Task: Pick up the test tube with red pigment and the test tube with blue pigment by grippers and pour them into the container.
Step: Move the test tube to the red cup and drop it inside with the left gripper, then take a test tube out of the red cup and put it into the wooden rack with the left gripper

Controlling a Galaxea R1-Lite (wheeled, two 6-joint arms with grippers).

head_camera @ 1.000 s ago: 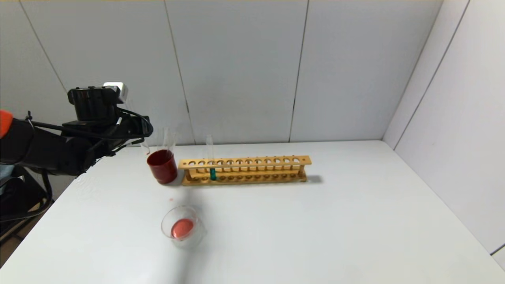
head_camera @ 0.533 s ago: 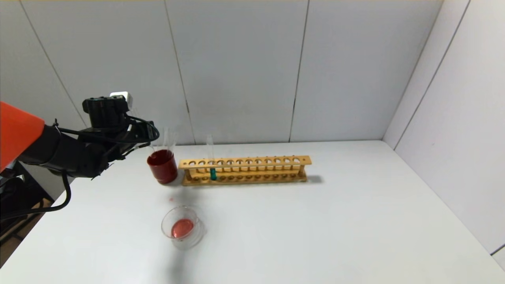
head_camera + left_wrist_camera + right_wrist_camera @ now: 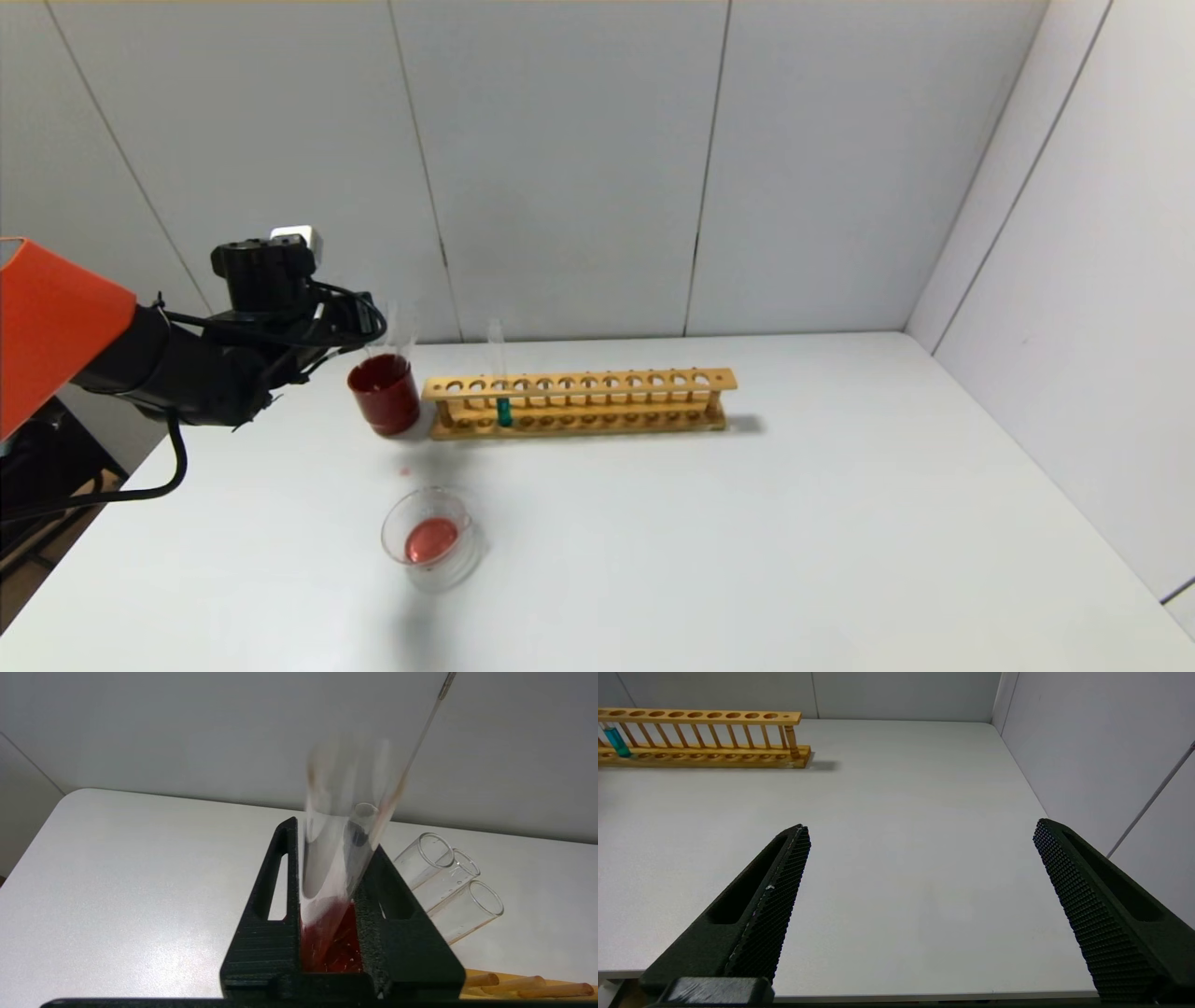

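Observation:
My left gripper (image 3: 332,844) is just opening to release the test tube with red pigment (image 3: 343,826), which is nearly empty with reddish traces and points down over the dark red cup (image 3: 345,952). In the head view the left gripper (image 3: 353,329) hangs just left of and above the cup (image 3: 384,395). The test tube with blue pigment (image 3: 502,392) stands in the wooden rack (image 3: 579,401), near its left end. The container (image 3: 432,539) sits in front of the cup and holds red liquid. My right gripper (image 3: 920,826) is open and empty above the table's right part; it does not show in the head view.
Three empty clear tubes (image 3: 448,877) lean in the cup. A small red drop (image 3: 404,471) lies between cup and container. The rack (image 3: 705,716) and blue tube (image 3: 616,742) show far off in the right wrist view. Walls close the back and right.
My left arm has moved right and a little down, bringing the held tube over the dark red cup. The container, rack and blue tube have not moved.

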